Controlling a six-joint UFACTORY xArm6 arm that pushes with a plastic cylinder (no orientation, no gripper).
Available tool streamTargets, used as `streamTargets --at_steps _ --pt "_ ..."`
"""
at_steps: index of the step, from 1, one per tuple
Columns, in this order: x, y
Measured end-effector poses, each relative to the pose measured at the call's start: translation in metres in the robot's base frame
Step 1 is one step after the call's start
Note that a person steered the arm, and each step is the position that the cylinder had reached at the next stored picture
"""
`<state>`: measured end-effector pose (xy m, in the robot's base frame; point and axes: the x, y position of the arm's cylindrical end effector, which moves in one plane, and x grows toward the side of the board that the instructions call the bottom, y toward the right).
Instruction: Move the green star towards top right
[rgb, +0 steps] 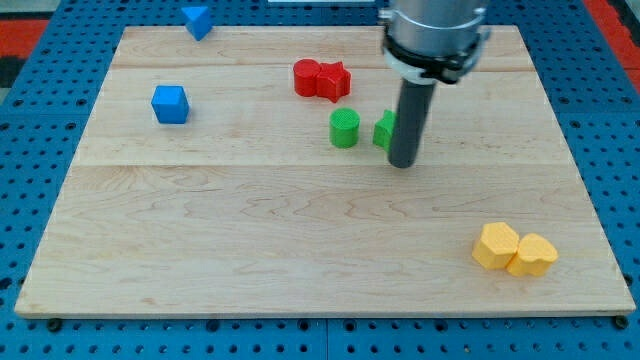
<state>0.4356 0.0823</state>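
The arm ends in a plain dark rod, so there is no pincer here to be spread or pressed together. My tip (401, 163) rests on the wooden tabletop (300, 240), right of centre. The green star (384, 130) sits just behind and to the left of the rod, partly hidden by it; whether they touch I cannot tell. Just left of the star, a little apart, stands a green cylinder (344, 128). Farther back, two red blocks (321, 79) are pressed against each other; their shapes are hard to make out. On the left side lies a blue cube (170, 104), and another blue block (197, 20) sits at the far edge. Near the right front corner, two yellow blocks (514, 249) lie touching, well apart from my tip.
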Motion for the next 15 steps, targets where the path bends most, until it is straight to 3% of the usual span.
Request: streamTargets --at_steps 2,3,6,7,8,10,11,12,13,15 --pt "-0.058 0.030" --pt "-0.042 0.079" --pt "0.024 0.065" --pt "0.001 0.046" --pt "-0.025 0.075" --pt "0.015 0.050" --pt "-0.008 -0.022" --pt "-0.037 -0.028" --pt "-0.058 -0.019" --pt "-0.059 0.043"
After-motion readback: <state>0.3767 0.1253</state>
